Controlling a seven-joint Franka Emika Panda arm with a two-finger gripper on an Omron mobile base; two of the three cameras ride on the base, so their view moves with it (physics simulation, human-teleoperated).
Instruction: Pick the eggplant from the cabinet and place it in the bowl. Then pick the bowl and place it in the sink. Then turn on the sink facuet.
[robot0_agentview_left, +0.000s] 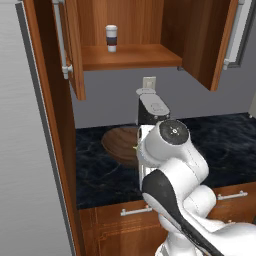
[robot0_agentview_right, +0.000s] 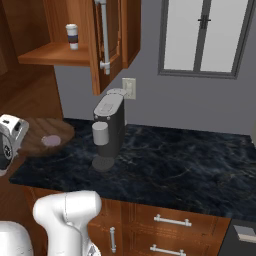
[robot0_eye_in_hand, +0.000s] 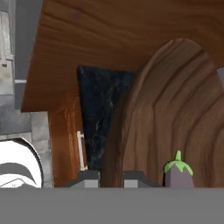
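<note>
Where the hand view looks down along the fingers (robot0_eye_in_hand: 110, 178), their two dark tips sit one on each side of the near rim of the bowl (robot0_eye_in_hand: 175, 113), close together with the wooden edge passing between them; they pinch the rim. Just to the right of the fingertips, inside the bowl, lies the eggplant (robot0_eye_in_hand: 178, 173), its green cap pointing away from them and its purple body cut off by the lower edge. Beyond the tips to the left, a wedge of the dark marble bench (robot0_eye_in_hand: 98, 109) shows, and past that a lower cupboard front with a short silver handle (robot0_eye_in_hand: 80, 150). From the left base camera the bowl (robot0_agentview_left: 120, 142) is held in the air above the bench (robot0_agentview_left: 100, 170) at its left end, partly hidden behind the arm's white wrist. Above and behind it the cabinet (robot0_agentview_left: 125, 55) stands with both doors swung open, a white paper cup (robot0_agentview_left: 111, 38) upright on its shelf. From the right base camera the bowl (robot0_agentview_right: 47, 135) is left of a grey coffee machine (robot0_agentview_right: 107, 127), well apart from it.
</note>
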